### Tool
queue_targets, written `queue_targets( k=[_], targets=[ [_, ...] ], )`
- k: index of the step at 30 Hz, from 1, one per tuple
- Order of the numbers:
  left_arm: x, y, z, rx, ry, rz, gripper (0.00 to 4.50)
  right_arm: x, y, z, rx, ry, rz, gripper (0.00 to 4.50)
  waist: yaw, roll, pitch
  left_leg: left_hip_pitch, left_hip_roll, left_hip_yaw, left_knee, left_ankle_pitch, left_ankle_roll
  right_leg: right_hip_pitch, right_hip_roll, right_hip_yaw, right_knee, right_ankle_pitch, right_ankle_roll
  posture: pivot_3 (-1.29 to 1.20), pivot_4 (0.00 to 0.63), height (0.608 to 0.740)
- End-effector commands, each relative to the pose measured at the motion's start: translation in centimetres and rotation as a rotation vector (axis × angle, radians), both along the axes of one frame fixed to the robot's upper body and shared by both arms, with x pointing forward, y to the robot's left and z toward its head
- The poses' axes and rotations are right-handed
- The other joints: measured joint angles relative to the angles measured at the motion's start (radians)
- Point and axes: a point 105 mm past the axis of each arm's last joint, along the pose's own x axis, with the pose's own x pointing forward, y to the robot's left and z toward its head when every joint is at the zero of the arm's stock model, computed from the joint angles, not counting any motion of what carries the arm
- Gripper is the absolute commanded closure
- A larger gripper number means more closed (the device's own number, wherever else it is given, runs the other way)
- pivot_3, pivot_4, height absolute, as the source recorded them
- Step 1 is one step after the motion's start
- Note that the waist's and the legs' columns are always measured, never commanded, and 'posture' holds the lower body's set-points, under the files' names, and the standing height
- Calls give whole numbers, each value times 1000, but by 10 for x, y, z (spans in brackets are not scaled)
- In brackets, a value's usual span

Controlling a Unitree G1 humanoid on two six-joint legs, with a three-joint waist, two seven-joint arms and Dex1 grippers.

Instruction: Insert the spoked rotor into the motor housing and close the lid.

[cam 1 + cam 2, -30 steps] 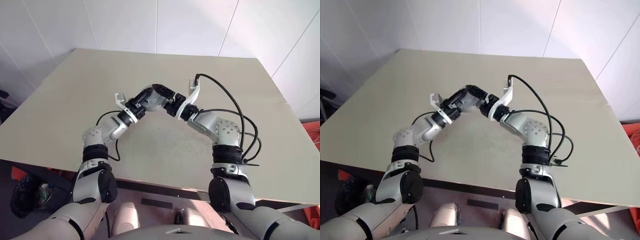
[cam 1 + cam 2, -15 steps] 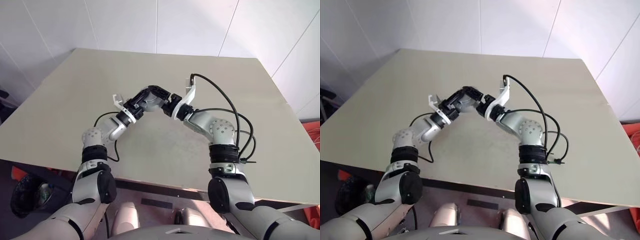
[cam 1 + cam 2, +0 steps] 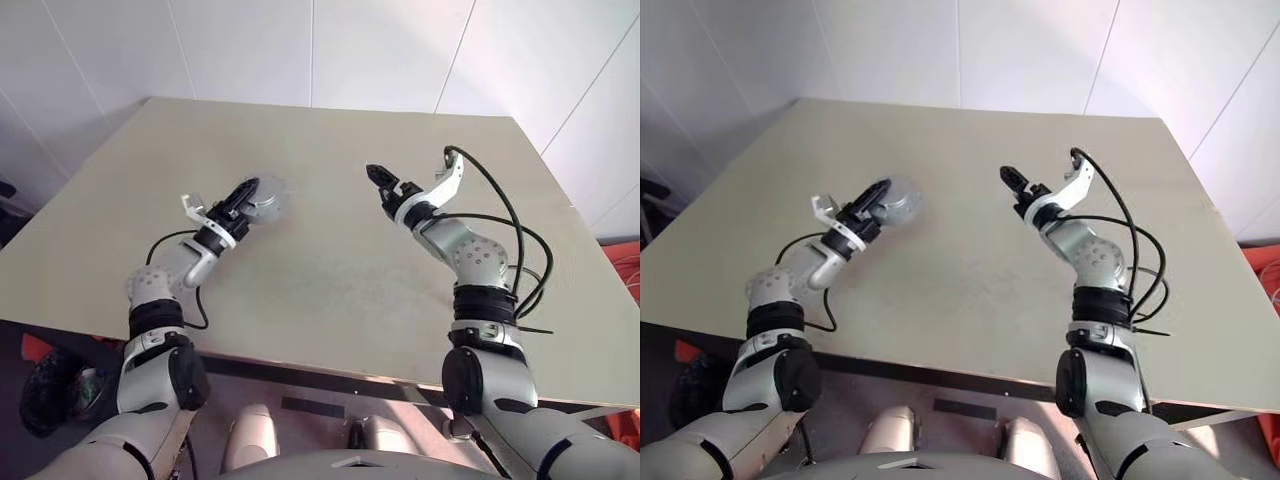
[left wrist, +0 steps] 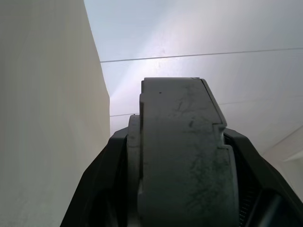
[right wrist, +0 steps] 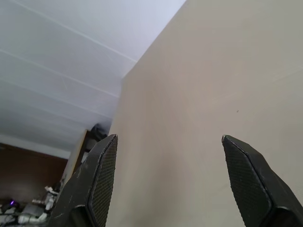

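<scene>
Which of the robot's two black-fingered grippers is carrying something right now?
The left gripper: a round grey disc-shaped assembly sits clamped between its fingers above the beige table. The right gripper is open, with nothing between its fingers.

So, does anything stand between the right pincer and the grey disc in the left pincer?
Nothing visible does. The right pincer is open and holds nothing, the left pincer grips the grey disc above the table, and only the tabletop shows between them.

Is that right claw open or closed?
Open. The right end effector has its two black fingers spread wide, nothing between them, above the table.
</scene>
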Motion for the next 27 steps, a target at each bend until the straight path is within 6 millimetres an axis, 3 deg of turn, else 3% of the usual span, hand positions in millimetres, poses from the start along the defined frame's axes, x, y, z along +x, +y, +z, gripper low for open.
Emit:
queue_targets(
  k=[1, 10, 21, 27],
  targets=[
    [4, 0, 26, -15, -97, 2, 2127, 2, -1, 17, -1, -56, 4, 514, 0, 0, 0, 0, 0, 0, 0, 0, 0, 0, -1, 0, 0, 0, 0, 0, 0, 740],
    [9, 13, 25, 20, -99, 96, 2127, 1, -4, 14, -49, -74, 3, 514, 0, -1, 0, 0, 0, 0, 1, 0, 0, 0, -1, 0, 0, 1, -1, 0, 0, 740],
    [7, 27, 27, 124, -129, 175, 2127, -17, 0, -3, -512, -287, 135, 514, 1, -1, 0, 0, 0, 0, 1, 0, 0, 0, -1, 0, 0, 1, -1, 0, 0, 740],
    [6, 35, 29, 174, -163, 215, 2127, -21, -8, -5, -584, -345, 166, 514, 0, -1, 0, 0, 0, 0, 2, 0, 0, 0, -1, 0, 0, 1, -2, 0, 0, 740]
  ],
)
